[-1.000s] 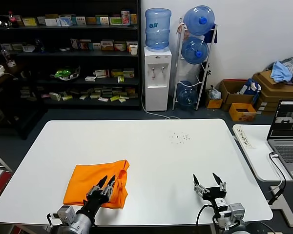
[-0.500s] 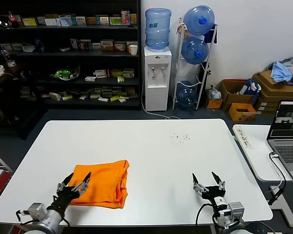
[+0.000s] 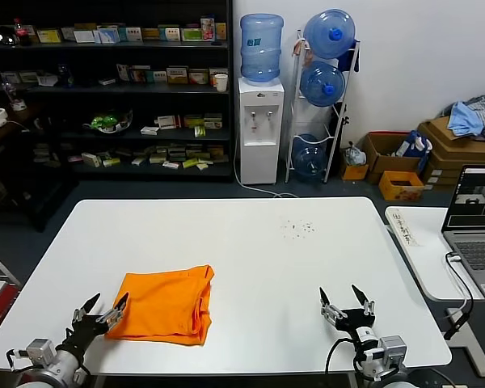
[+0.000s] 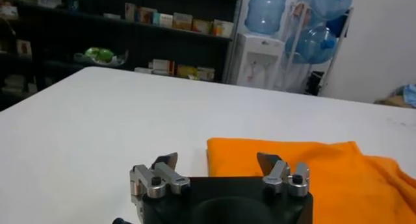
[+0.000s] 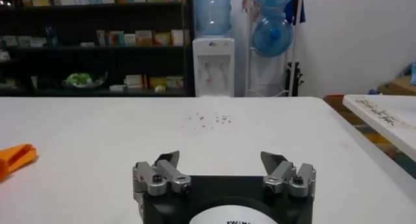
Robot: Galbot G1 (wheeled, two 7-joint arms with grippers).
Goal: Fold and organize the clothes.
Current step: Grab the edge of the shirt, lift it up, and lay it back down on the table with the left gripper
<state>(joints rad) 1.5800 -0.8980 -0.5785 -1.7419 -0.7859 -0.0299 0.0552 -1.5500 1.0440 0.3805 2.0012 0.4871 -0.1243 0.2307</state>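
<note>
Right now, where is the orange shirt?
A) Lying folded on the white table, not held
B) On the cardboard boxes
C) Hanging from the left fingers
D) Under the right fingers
A: the orange shirt lies folded on the table, with the open left gripper beside its edge.

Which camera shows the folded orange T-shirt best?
The head view: the whole T-shirt lies in sight, folded. The left wrist view shows only its near part; the right wrist view catches just an orange corner.
</note>
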